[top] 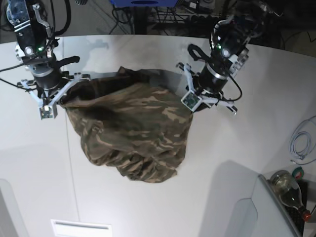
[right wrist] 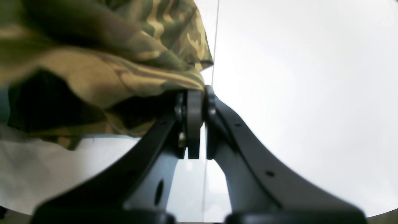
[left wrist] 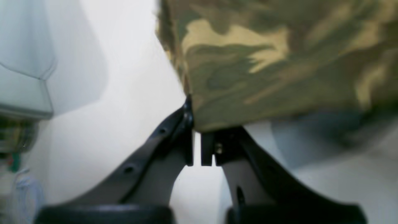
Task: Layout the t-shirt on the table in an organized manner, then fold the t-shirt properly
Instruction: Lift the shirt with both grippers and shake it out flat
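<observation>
Hanging camouflage t-shirt (top: 133, 133), no readable label.

Even bright overhead light, glare washing out the smooth white tabletop (right wrist: 311, 77), soft shadows beside the blurred camouflage cloth shirt (left wrist: 279, 62), wrist views edge-curved.

T-shirt (top: 133, 131) hangs between the two hands above the desk (top: 39, 163), its lower bulk sagging toward the near side. Right hand (top: 63, 101) at the shirt's left corner in base view, left hand (top: 188, 109) at its right corner. Bottle (top: 289, 186) off the desk's near right corner; cable (top: 301, 143) on the desk's right edge.
</observation>
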`<state>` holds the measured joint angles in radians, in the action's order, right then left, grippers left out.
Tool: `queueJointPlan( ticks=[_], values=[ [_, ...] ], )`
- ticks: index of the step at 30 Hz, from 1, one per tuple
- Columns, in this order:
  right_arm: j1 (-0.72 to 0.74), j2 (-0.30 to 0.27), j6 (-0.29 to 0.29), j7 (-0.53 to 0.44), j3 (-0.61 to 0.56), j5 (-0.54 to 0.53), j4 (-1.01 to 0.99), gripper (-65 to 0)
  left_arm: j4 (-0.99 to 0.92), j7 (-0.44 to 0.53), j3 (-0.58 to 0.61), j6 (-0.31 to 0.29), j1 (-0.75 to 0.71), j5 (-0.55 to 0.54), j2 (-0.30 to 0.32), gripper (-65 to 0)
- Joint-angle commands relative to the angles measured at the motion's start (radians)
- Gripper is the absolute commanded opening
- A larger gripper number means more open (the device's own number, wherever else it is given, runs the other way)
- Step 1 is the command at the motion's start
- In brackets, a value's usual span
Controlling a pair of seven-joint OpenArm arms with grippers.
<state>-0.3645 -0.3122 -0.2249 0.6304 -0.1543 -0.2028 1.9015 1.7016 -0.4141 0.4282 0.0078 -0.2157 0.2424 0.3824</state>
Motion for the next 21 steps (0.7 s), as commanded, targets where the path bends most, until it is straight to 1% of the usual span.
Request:
queueJointPlan(
  ticks=[1, 3, 5, 8, 9, 11, 13, 14, 15, 17, 19, 21],
  values=[
    [0.003, -0.009, -0.006, -0.020, 0.005, 0.009, 0.014, -64.8, 0.002, 0.013, -0.013, 0.021, -0.011, 0.054, 0.008, -65.0],
    [0.005, -0.009, -0.006, -0.020, 0.006, 0.009, 0.005, -64.8, -0.028, 0.013, -0.013, 0.021, -0.046, 0.105, 0.008, -65.0],
    [0.019, -0.009, -0.006, -0.020, 0.011, 0.009, -0.015, -64.8, -0.045, 0.013, -0.035, 0.021, -0.070, 0.101, 0.014, -65.0],
    [0.026, -0.014, -0.006, -0.019, 0.012, 0.009, -0.046, -64.8, -0.019, 0.010, -0.111, 0.021, -0.124, 0.105, 0.011, -65.0],
    [0.025, -0.014, -0.006, -0.010, 0.012, 0.009, -0.040, -64.8, 0.005, -0.002, -0.133, 0.019, -0.141, 0.105, 0.014, -65.0],
    [0.023, -0.014, -0.006, 0.041, 0.005, 0.009, -0.027, -64.8, 0.074, -0.075, -0.160, 0.017, -0.161, 0.104, 0.017, -65.0],
    [0.025, -0.011, 0.003, 0.062, 0.003, 0.009, -0.030, -64.8, 0.119, -0.130, -0.165, 0.017, -0.153, 0.099, 0.017, -65.0],
    [0.038, -0.011, 0.028, 0.059, 0.003, 0.009, -0.038, -64.8, 0.122, -0.139, -0.160, 0.016, -0.130, 0.099, 0.017, -65.0],
    [0.066, -0.009, 0.065, 0.059, 0.003, 0.009, -0.059, -64.8, 0.117, -0.141, -0.147, 0.016, -0.084, 0.097, 0.010, -65.0],
    [0.157, -0.012, 0.132, 0.061, 0.009, 0.009, -0.122, -64.8, 0.074, -0.144, -0.094, 0.016, 0.028, 0.097, -0.010, -65.0],
    [0.295, -0.021, 0.215, 0.061, 0.011, 0.009, -0.227, -64.8, -0.013, -0.145, -0.030, 0.016, 0.180, 0.099, -0.053, -65.0],
    [0.448, -0.043, 0.290, 0.056, 0.005, 0.009, -0.346, -64.8, -0.154, -0.191, 0.021, 0.016, 0.352, 0.099, -0.118, -65.0]
  ],
)
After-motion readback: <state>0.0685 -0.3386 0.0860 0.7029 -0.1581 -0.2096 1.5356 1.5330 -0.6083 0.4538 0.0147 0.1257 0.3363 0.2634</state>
